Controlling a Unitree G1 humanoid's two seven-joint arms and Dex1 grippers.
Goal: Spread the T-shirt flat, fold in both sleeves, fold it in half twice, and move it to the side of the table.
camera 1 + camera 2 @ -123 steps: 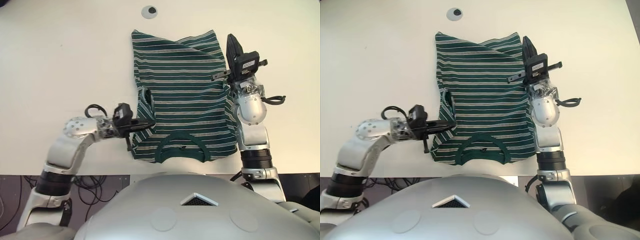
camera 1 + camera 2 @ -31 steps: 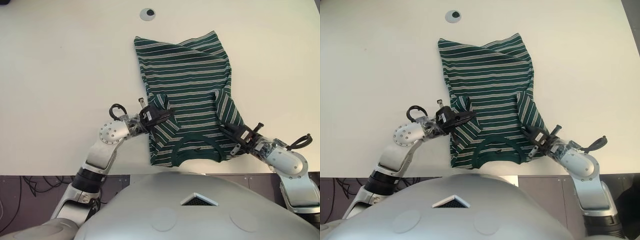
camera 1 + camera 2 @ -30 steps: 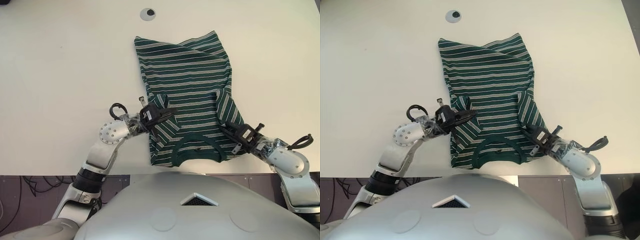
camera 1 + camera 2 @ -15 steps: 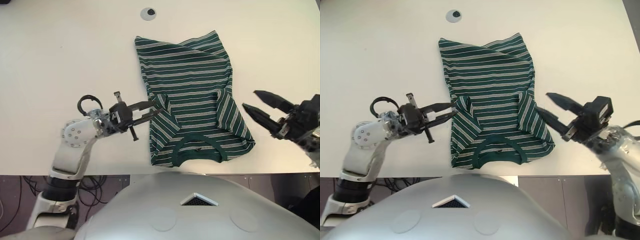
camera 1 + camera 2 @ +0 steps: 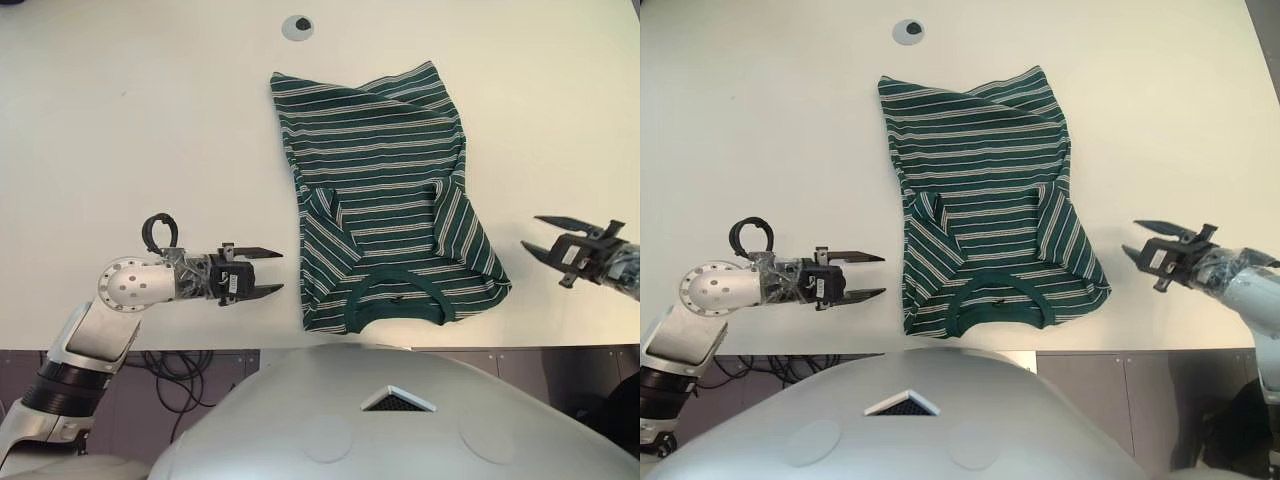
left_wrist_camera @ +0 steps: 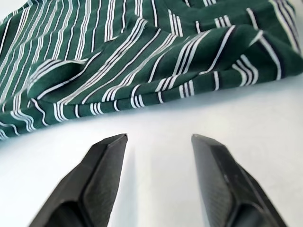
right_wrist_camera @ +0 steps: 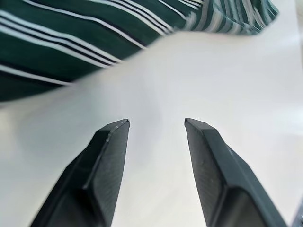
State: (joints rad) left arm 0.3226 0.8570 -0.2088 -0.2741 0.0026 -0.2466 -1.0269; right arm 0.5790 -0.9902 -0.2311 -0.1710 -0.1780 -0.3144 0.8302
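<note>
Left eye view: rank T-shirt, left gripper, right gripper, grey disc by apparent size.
1. T-shirt, by far the largest.
2-3. left gripper and right gripper: look alike, not ranked.
4. grey disc, the smallest.

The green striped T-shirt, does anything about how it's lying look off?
Yes. The dark green, white-striped T-shirt lies askew on the white table: its far hem is creased diagonally, and its near right edge flares outward.

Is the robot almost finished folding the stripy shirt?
Not yet. Done: the T-shirt lies flat, both sleeves folded in. In hand: nothing; the left tool and right tool hang open beside it. Left: two half folds, then moving it to the side of the table.
</note>
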